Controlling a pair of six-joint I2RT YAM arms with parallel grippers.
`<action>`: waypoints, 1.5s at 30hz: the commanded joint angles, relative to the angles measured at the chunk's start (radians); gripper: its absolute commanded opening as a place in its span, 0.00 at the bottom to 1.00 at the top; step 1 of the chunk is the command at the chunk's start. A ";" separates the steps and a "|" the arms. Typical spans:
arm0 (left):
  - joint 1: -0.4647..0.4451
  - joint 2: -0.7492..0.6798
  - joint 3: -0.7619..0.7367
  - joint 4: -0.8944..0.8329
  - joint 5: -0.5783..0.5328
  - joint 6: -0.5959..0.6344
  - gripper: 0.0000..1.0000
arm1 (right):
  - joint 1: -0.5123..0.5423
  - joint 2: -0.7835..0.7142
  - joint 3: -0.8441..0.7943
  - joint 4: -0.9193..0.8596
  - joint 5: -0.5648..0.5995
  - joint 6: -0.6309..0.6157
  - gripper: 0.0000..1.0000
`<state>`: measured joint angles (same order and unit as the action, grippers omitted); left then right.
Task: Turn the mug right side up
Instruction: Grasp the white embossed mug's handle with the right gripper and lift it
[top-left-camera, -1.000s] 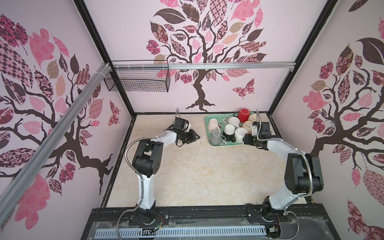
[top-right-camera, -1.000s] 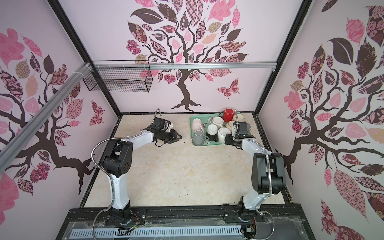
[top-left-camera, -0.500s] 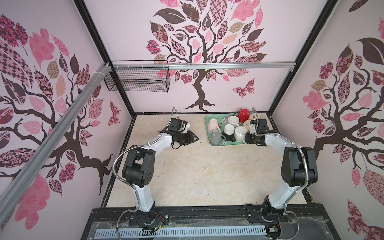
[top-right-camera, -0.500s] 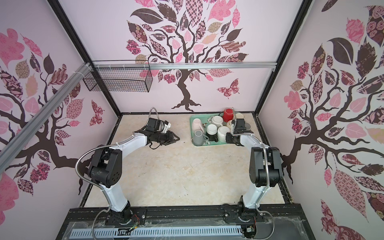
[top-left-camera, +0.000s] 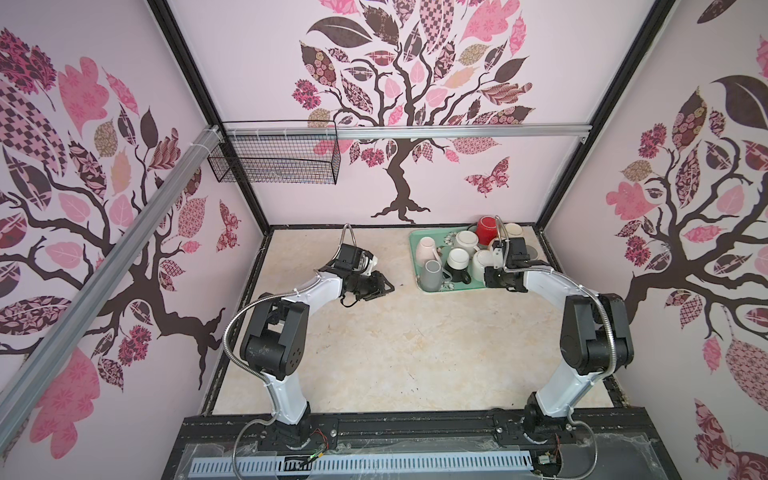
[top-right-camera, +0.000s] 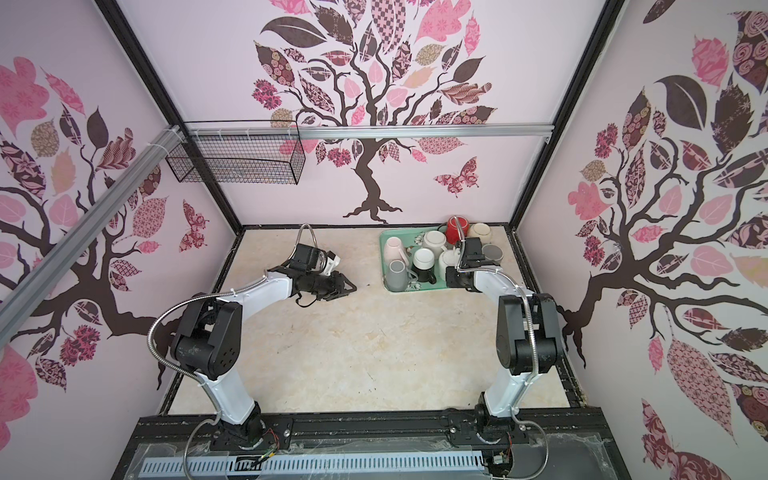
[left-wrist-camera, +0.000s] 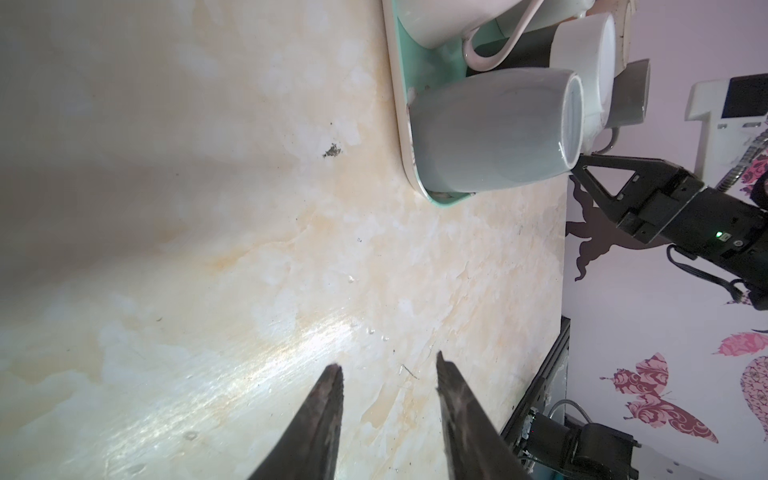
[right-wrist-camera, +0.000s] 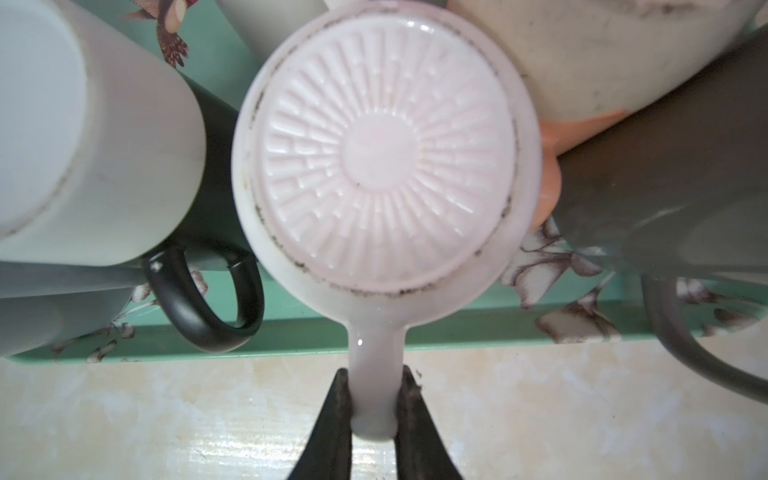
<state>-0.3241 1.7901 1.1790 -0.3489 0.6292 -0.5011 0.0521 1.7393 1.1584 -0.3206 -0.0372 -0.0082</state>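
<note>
A pale pink-white mug (right-wrist-camera: 382, 153) stands among others on the green tray (right-wrist-camera: 291, 336), its ribbed bottom facing the right wrist camera. Its handle (right-wrist-camera: 374, 365) sticks out over the tray's near rim. My right gripper (right-wrist-camera: 372, 401) is shut on that handle, both fingers pressed against its sides. In both top views the mug (top-left-camera: 480, 257) (top-right-camera: 445, 258) is partly hidden behind the right gripper (top-left-camera: 489, 272) (top-right-camera: 453, 274) and its wrist. My left gripper (top-left-camera: 388, 286) (top-right-camera: 351, 287) (left-wrist-camera: 388, 370) hovers open and empty low over the table, left of the tray.
Packed on the tray (top-left-camera: 413, 249) are a grey mug (top-left-camera: 430, 274) (left-wrist-camera: 490, 133), a black-and-white mug (top-left-camera: 457, 262), a red mug (top-left-camera: 486, 230) and several pale ones. A wire basket (top-left-camera: 274, 162) hangs on the back wall. The enclosure's right wall stands close to the tray.
The right gripper's jaws have closed onto the pale mug's handle. The left arm has shifted a little, its jaws held at the same width.
</note>
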 joint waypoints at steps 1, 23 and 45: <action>-0.001 -0.062 -0.042 -0.001 -0.012 0.032 0.41 | 0.023 -0.060 -0.001 -0.019 0.029 -0.024 0.00; -0.015 -0.217 -0.178 0.125 -0.052 0.046 0.38 | 0.093 -0.355 -0.204 0.196 0.032 0.056 0.00; -0.126 -0.545 -0.382 0.329 -0.342 0.017 0.38 | 0.093 -0.580 -0.277 0.298 -0.178 0.216 0.00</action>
<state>-0.4461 1.2789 0.8314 -0.1043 0.3538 -0.4740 0.1429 1.2304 0.8577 -0.1524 -0.1440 0.1631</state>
